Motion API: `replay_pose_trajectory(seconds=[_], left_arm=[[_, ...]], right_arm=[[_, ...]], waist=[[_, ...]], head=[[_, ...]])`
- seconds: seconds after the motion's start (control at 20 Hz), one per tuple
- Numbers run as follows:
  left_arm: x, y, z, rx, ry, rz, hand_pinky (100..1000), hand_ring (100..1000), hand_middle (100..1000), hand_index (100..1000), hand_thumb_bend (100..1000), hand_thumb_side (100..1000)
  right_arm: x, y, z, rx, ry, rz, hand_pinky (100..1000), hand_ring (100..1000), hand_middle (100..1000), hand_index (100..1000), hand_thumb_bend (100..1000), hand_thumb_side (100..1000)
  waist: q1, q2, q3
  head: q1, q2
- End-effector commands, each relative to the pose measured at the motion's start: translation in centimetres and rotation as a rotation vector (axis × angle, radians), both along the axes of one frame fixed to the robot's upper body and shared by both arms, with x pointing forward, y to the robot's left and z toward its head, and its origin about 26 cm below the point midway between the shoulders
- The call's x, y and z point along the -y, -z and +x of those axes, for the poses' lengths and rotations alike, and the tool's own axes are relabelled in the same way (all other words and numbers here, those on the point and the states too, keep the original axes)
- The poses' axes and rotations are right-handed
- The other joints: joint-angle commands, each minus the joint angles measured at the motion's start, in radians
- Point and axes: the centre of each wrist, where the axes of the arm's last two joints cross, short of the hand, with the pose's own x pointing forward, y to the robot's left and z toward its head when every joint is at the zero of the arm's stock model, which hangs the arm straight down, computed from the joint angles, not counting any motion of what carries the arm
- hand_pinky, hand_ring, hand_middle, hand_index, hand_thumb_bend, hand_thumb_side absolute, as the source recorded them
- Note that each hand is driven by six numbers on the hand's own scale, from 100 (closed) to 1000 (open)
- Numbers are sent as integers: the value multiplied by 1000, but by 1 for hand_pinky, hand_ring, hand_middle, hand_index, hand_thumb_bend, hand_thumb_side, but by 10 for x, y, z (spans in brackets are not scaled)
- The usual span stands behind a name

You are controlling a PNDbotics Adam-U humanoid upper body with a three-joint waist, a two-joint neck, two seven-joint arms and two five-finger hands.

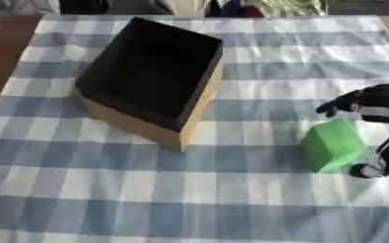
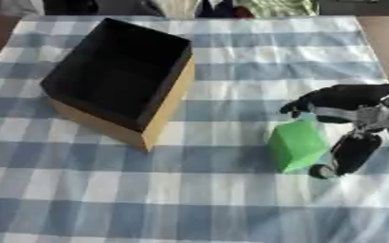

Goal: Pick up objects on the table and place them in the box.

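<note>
A green cube [image 2: 297, 144] sits on the checked cloth at the right, looking slightly tilted. My right hand [image 2: 356, 107] comes in from the right edge and is open around the cube. Its fingers [image 2: 301, 105] stretch out past the cube's far side, clear of it, and its thumb [image 2: 351, 151] reaches down along the cube's right side to the near corner. The open box [image 1: 152, 78], black inside with tan outer walls, stands left of centre, about two cube widths to the left of the cube. Nothing shows inside it. My left hand is in no view.
A blue and white checked cloth [image 1: 189, 199] covers the table. Brown table wood [image 1: 3, 52] shows at the left edge. Some people's clothing shows along the far edge.
</note>
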Motion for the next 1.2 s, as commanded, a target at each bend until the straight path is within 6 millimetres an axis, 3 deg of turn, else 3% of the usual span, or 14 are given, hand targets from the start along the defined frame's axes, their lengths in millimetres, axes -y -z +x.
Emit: replay_pose_trajectory(seconds=[0.05,0.3,0.4,0.55,0.6,0.7,0.75,1.2], left_arm=[[0,-7,-2,22,8,9,624,684,566,719,181,381],[1,-7,-2,20,10,7,624,684,565,719,177,381],[1,-7,-2,21,10,7,624,684,565,719,178,381],[0,-7,-2,20,9,7,625,684,565,719,176,381],[1,-7,-2,20,10,7,625,684,565,719,176,381],[1,-6,-2,18,11,8,625,684,566,719,178,383],[0,-6,-2,17,10,9,625,685,566,719,179,383],[-1,-7,-2,20,4,12,626,685,567,719,160,377]], right_arm=[[-3,-9,-2,28,11,-13,1000,1000,846,990,469,193],[-6,-7,-2,26,20,-16,1000,989,804,948,477,144],[-7,-7,-1,33,24,-17,996,968,750,878,472,100],[-8,-7,-1,76,42,-14,960,917,608,686,357,100],[-8,-7,-1,91,51,-14,956,913,598,675,350,100],[-9,-8,-1,117,78,5,918,867,494,564,348,100],[-9,-8,-1,132,92,21,901,845,460,527,292,100],[-11,-19,0,250,131,136,863,796,395,462,101,100]], waist=[[0,-14,1],[0,-7,3],[2,-6,5],[3,-6,5],[3,-6,5],[3,-7,3],[3,-7,3],[3,-12,-3]], head=[[-5,-10],[-8,-12],[-8,-12],[-10,-12],[-11,-13],[-10,-14],[-10,-14],[-8,-13]])
